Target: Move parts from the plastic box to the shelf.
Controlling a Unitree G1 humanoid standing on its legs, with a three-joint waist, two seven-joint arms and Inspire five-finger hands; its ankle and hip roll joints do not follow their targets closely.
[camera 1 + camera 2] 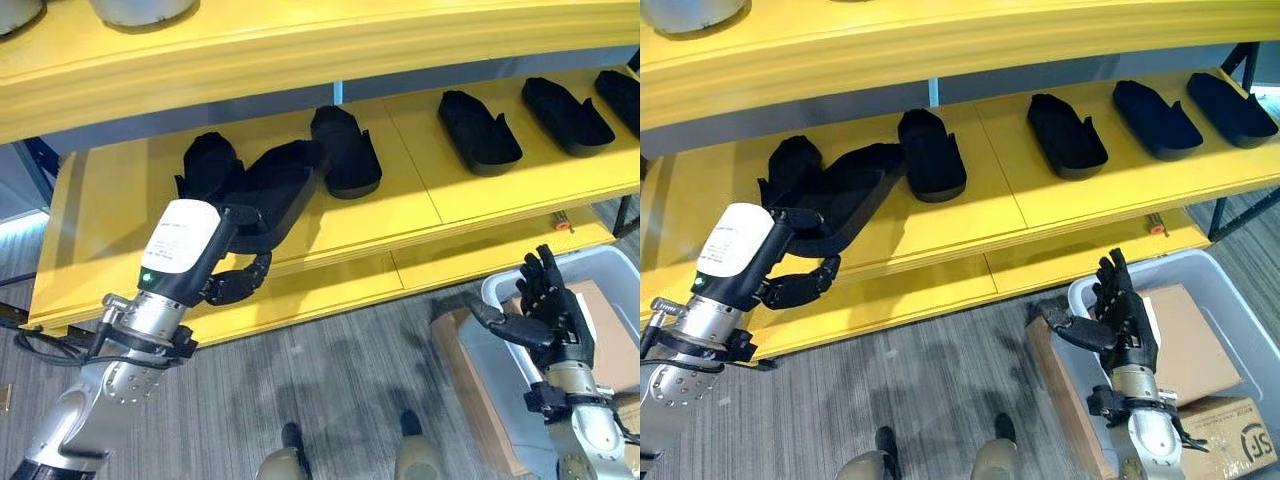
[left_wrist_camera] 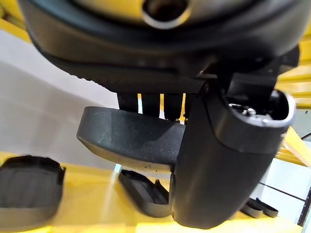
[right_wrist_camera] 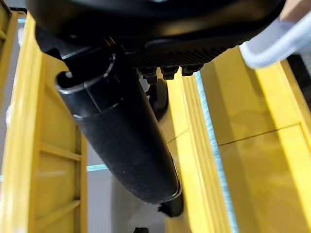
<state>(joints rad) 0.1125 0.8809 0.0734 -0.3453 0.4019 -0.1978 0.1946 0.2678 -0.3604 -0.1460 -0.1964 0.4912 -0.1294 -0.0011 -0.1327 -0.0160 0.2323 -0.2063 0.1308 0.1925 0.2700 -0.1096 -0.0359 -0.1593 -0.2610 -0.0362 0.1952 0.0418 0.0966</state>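
The shelf (image 1: 420,210) is bright yellow, its boards and front edges the same shade throughout. The parts (image 1: 478,132) lying on it are plain matt black, without any pattern. The left hand (image 1: 232,283) is dark, almost black, and the cover behind it on the wrist is white with a small green light. The right hand (image 1: 1118,318) is equally dark. The plastic box (image 1: 1230,290) is a pale grey-white, and the cardboard (image 1: 1180,340) inside it is light brown. The floor (image 1: 340,380) is grey with fine darker streaks running across it.
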